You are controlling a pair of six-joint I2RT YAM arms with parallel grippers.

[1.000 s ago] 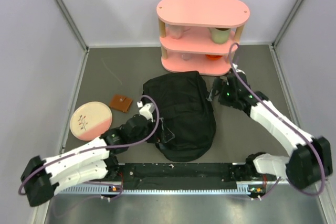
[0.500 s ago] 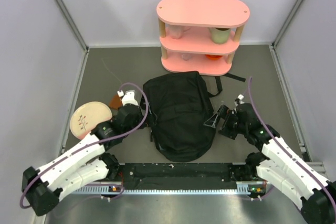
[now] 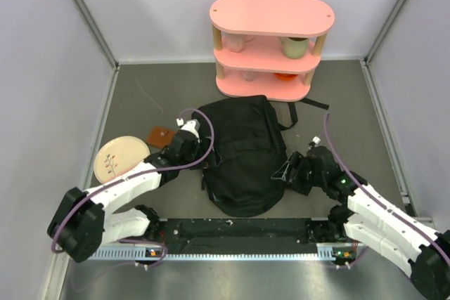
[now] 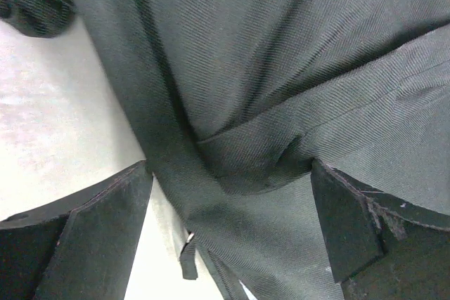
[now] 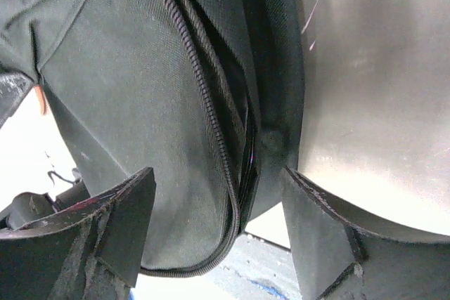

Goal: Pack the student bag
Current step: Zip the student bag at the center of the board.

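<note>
The bag [image 3: 242, 163] lies flat at the middle of the table, its top toward the shelf [image 3: 271, 15] at 12 o'clock and a strap [image 3: 304, 105] trailing out at about 1 o'clock. It looks zipped shut, and nothing is visibly going in yet, so you appear to be at the opening step: getting both arms onto the bag before any packing.

Your left gripper [image 4: 228, 233] sits at the bag's 10 o'clock edge. Its fingers are spread apart, with a raised fold of fabric between them, and they are not clamped on it. Your right gripper [image 5: 218, 233] is at the bag's 4 o'clock edge, also spread wide. It straddles the side wall where the zipper [image 5: 204, 96] curves down and round. I cannot see a zipper pull in either wrist view.

The next move probably calls for the left jaws to pinch that fold and anchor the bag. The right then needs to find the pull along the zipper line, not just grab cloth. The fabric is soft and will likely bunch or slide unless one side is pinned.

The plate [image 3: 121, 158] at 9 o'clock and the brown square [image 3: 162, 136] beside it lie on the table clear of the bag.
</note>
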